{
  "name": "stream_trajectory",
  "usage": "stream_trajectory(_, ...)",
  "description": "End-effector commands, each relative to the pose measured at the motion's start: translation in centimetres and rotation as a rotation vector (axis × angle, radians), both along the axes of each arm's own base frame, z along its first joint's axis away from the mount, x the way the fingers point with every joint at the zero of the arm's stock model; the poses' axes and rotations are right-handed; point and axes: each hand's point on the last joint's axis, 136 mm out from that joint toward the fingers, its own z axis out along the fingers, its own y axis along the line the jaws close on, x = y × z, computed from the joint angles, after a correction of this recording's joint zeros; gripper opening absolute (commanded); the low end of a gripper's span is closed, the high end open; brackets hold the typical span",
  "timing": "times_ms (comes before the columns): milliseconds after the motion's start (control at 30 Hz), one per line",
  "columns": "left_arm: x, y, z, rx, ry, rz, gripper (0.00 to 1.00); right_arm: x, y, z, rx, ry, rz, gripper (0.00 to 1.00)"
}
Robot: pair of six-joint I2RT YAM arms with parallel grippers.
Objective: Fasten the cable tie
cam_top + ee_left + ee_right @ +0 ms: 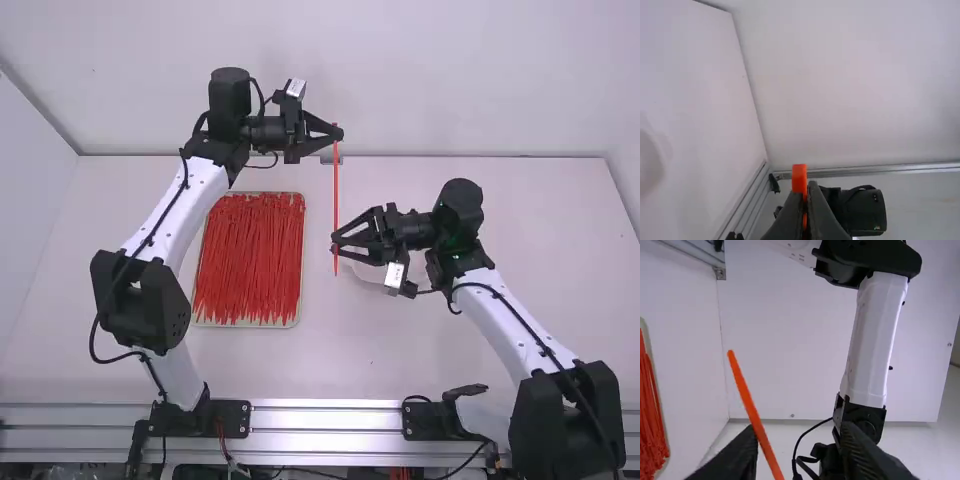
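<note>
High view first: the left hand [328,142] is clamped shut on the end of one orange cable tie [335,205], holding it out roughly level above the surface [500,200] (handy, since its own stiffness holds the strap straight for the other arm). The right hand [336,247] sits at the tie's far end with its fingers spread wide either side of the strap, gripping nothing. My guess is it's lined up to pinch the tail and bend it round. The spare ties [250,255] lie in a tray [250,324] just beside.

Left wrist view: fingers pressed together, orange end poking out past them.

Right wrist view: the strap slants through the open gap, close to one finger. I can't tell if it touches.
</note>
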Motion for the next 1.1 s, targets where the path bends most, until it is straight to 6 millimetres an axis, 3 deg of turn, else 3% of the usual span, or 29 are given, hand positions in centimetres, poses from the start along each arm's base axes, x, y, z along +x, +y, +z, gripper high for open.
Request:
stream_trajectory(0, -0.1, -0.2, 1.2, -0.006, -0.028, -0.004, 0.02, -0.1, -0.1, 0.1, 0.000, 0.002, 0.005, 0.37)
stream_trajectory(467, -0.2, -0.2, 1.2, -0.006, -0.031, -0.009, 0.02, 0.3, -0.5, 0.1, 0.000, 0.001, -0.013, 0.29)
stream_trajectory(600, 0.0, -0.2, 1.1, -0.002, -0.031, 0.006, 0.02, 0.1, -0.3, 0.1, 0.000, 0.002, -0.006, 0.18)
stream_trajectory(800, 0.1, -0.3, 0.4, 0.002, -0.018, 0.011, 0.02, 0.6, -0.1, 0.1, 0.001, 0.002, -0.033, 0.15)
stream_trajectory(900, 0.2, -0.1, 0.2, 0.003, -0.013, 0.014, 0.02, 0.6, -0.1, 0.1, 0.001, 0.003, -0.033, 0.00)
stream_trajectory(1067, 0.3, 0.0, 0.1, 0.001, -0.019, 0.014, 0.02, 0.6, -0.1, 0.1, 0.000, 0.006, -0.033, 0.00)
